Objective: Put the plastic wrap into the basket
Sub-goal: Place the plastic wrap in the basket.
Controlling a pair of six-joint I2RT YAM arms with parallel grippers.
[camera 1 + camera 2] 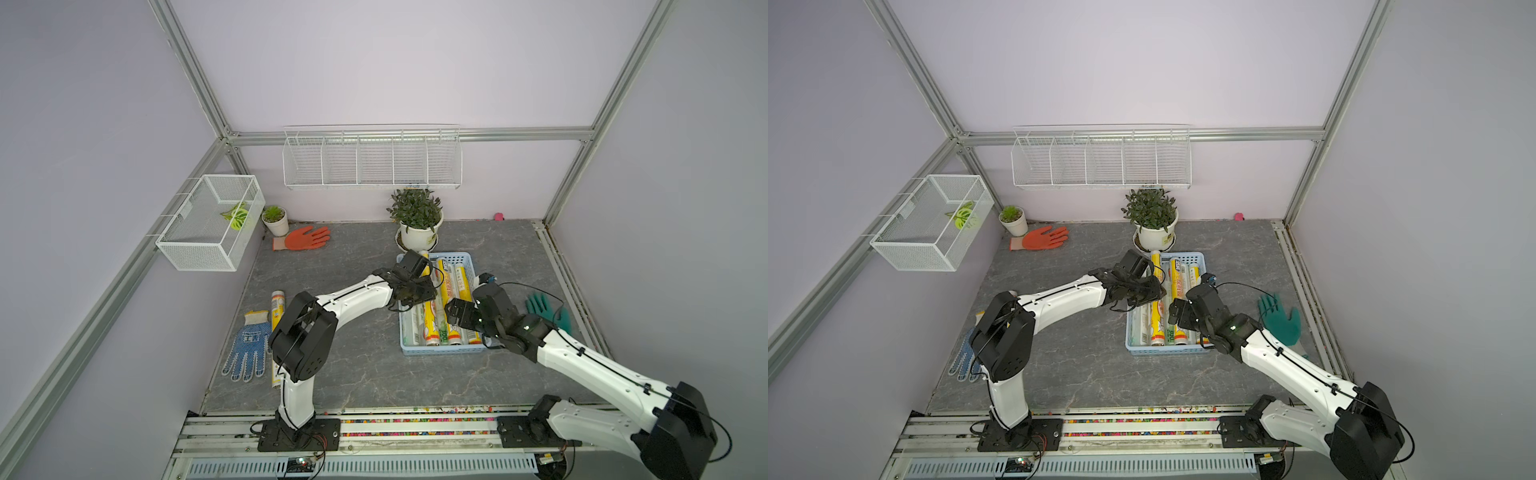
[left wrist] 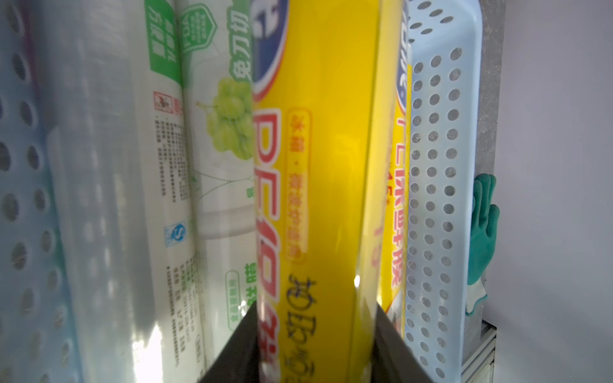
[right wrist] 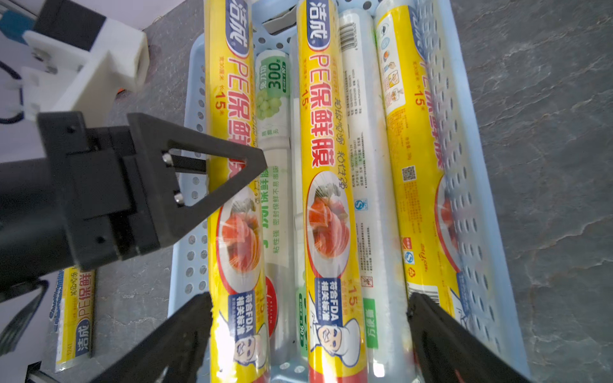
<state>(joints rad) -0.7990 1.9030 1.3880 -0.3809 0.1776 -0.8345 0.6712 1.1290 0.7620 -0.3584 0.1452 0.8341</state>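
Note:
The light blue basket (image 1: pixel 440 351) (image 1: pixel 1167 351) (image 2: pixel 438 165) (image 3: pixel 194 232) holds several plastic wrap rolls (image 1: pixel 449 286) (image 3: pixel 326 165), yellow, white-green and clear, lying lengthwise. My left gripper (image 1: pixel 415 291) (image 1: pixel 1144 291) (image 2: pixel 315 311) is shut on a yellow roll (image 1: pixel 424 259) (image 1: pixel 1156 262) (image 2: pixel 318 165) (image 3: pixel 229 83). That roll runs along the basket's left side, and its far end pokes past the far rim. My right gripper (image 1: pixel 455 309) (image 1: pixel 1177 311) (image 3: pixel 308 298) hovers open over the basket's near right part. Another yellow roll (image 1: pixel 276 311) (image 3: pixel 74 315) lies on the table at the left.
A blue-dotted glove (image 1: pixel 247 349) lies by the loose roll, an orange glove (image 1: pixel 305 239) at the back left, a green glove (image 1: pixel 544 311) right of the basket. A potted plant (image 1: pixel 417 224) stands behind the basket. A wire mesh box (image 1: pixel 212 222) and a wire rack (image 1: pixel 372 162) hang on the walls.

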